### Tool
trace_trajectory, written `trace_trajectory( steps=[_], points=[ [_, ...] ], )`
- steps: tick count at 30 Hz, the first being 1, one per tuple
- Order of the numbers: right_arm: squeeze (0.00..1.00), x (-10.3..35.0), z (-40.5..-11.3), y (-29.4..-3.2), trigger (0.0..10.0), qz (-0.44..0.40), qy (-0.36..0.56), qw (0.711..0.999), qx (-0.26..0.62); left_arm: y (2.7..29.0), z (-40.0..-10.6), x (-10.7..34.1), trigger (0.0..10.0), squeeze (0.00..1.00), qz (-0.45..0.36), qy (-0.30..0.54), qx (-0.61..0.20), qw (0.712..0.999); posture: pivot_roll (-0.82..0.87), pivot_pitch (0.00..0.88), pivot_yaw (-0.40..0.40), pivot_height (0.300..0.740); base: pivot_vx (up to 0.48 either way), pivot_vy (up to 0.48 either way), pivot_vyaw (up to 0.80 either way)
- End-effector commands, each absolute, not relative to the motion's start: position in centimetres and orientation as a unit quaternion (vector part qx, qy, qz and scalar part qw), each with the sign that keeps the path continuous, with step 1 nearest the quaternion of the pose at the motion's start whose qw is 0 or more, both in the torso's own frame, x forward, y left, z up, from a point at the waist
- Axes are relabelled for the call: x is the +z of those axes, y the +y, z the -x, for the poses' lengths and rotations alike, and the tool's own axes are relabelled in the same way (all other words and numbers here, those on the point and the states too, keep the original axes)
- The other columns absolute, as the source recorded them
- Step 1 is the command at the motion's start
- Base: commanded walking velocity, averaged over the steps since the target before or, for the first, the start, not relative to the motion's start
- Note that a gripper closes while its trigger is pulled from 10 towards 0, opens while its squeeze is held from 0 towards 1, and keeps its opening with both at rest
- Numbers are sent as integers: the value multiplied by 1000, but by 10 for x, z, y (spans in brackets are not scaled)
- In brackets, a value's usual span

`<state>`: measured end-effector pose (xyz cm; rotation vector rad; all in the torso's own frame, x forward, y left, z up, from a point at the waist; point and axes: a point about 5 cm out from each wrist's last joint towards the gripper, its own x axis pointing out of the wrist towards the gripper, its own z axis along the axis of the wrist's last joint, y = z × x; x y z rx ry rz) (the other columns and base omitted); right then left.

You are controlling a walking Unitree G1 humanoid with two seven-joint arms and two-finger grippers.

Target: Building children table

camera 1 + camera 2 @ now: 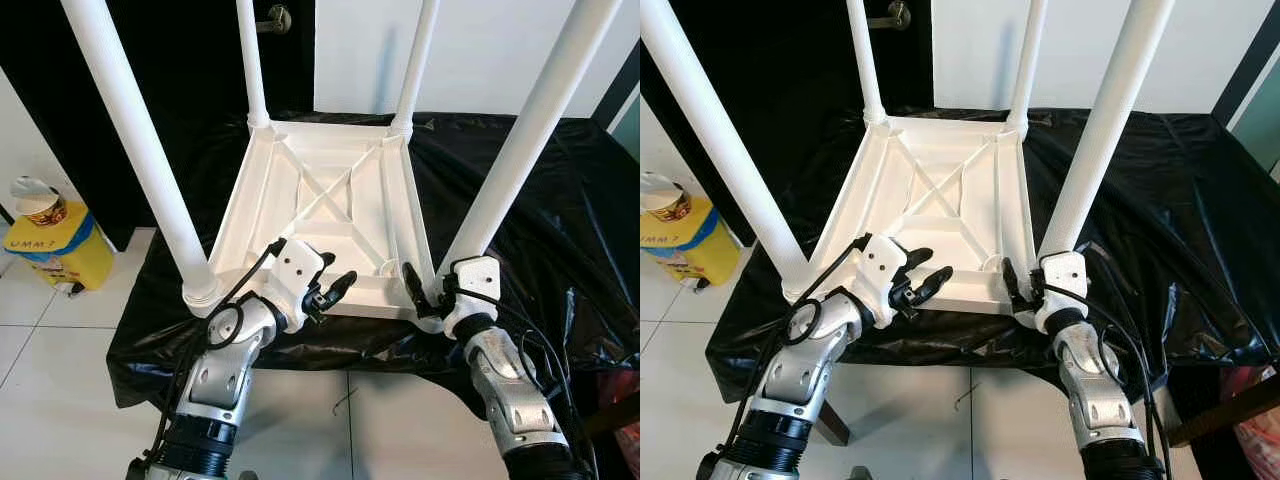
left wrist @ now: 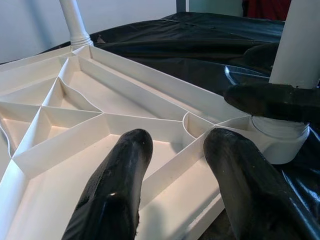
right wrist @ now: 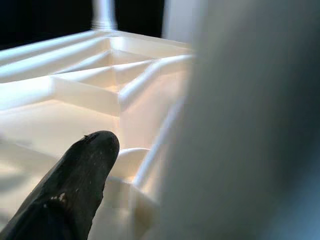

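Faintly, "UMM" on yellow box [image 1: 62, 250]

Both silver arms reach forward, elbows bent. Left gripper [image 1: 333, 291] at 7 o'clock, fingers [image 2: 117, 187] spread apart, pointing toward 2 o'clock. Right gripper [image 1: 417, 293] at 5 o'clock, wrist upright, fingers [image 3: 75, 187] pointing toward 11 o'clock; spread unclear.

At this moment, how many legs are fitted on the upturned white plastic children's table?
4. Near-left round white leg by the left gripper; near-right leg beside the right gripper; far-left leg and far-right leg at the back corners. None appears hidden.
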<state>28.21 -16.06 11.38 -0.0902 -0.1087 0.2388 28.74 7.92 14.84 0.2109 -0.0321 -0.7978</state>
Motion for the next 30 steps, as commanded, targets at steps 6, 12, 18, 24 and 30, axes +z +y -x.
trace_trajectory(
  steps=[6,12,18,24,30],
  points=[
    [0,116,-284,-163,10000,59,-53,981,176,80,-289,150,10000,0,-96,-19,-359,928,44,0,-38,740,0,0,0],
    [0,116,-285,-165,10000,65,-47,971,225,78,-289,150,10000,0,-96,-18,-362,927,43,0,-38,740,0,0,0],
    [0,113,-285,-168,10000,78,-37,964,252,79,-289,150,10000,0,-95,-18,-362,927,42,0,-36,740,0,0,0],
    [0,106,-283,-170,0,84,-24,962,259,79,-288,150,10000,0,-94,-17,-363,927,39,0,-31,740,0,0,0],
    [0,99,-281,-171,0,85,-9,964,252,79,-289,151,10000,0,-94,-18,-365,926,31,0,-26,740,0,0,0]
  ],
)
